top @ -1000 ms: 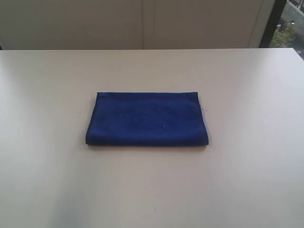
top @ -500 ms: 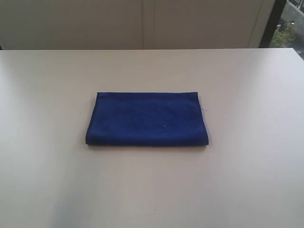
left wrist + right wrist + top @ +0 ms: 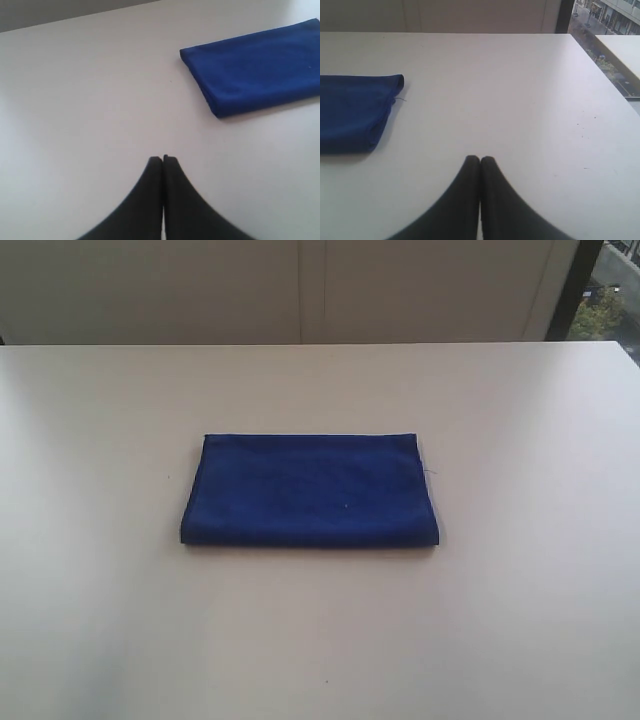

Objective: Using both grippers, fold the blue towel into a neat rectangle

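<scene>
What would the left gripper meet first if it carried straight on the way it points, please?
Probably only the white tabletop: the matte black left gripper, jaws shut, aims past the folded royal-blue fuzzy towel, though depth is unclear.

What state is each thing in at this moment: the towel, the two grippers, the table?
blue towel: folded into a layered rectangle, lying flat, touched by neither gripper.
left gripper: jaws shut, holding nothing, over bare table apart from the towel.
right gripper: jaws shut, holding nothing, over bare table apart from the towel.
table: white, bearing the towel near its middle.
</scene>
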You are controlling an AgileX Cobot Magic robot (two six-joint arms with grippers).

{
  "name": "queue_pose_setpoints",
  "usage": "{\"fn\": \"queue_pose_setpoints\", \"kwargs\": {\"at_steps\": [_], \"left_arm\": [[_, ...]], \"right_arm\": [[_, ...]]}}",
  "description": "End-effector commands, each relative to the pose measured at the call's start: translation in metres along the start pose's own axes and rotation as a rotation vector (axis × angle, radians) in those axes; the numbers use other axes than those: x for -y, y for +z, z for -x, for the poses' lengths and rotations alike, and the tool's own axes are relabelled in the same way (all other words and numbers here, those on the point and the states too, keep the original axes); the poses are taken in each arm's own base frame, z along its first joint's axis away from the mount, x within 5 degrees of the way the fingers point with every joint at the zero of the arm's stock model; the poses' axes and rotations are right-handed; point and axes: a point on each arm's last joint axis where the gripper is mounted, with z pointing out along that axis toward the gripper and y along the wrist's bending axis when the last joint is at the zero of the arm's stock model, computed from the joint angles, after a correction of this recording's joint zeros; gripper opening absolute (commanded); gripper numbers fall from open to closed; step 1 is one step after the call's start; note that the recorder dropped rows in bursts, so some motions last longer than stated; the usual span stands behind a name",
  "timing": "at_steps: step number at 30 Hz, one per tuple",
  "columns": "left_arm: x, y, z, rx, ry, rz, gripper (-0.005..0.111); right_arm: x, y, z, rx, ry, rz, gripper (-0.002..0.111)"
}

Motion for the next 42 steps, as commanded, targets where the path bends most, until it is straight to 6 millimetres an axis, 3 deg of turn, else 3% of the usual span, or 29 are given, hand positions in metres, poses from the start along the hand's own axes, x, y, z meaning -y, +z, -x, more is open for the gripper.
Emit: {"fn": "queue_pose_setpoints", "kwargs": {"at_steps": [1, 5, 15, 22, 42], "left_arm": [[0.001, 0.006, -0.026, 0.024, 0.018, 0.022, 0.0], [0.001, 0.014, -0.046, -0.026, 0.021, 0.022, 0.0], [0.0, 0.021, -0.062, -0.083, 0.01, 0.039, 0.0], [-0.005, 0.021, -0.058, -0.032, -0.075, 0.097, 0.0], [-0.005, 0.021, -0.057, -0.02, -0.094, 0.1, 0.0]], "right_arm": [[0.001, 0.0, 0.0, 0.013, -0.002, -0.012, 0.0], [0.001, 0.0, 0.0, 0.013, -0.002, -0.012, 0.0], [0.001, 0.0, 0.0, 0.013, -0.002, -0.012, 0.0], [0.001, 0.0, 0.0, 0.013, -0.002, -0.012, 0.0], [0.001, 0.0, 0.0, 0.013, -0.002, -0.012, 0.0]]}}
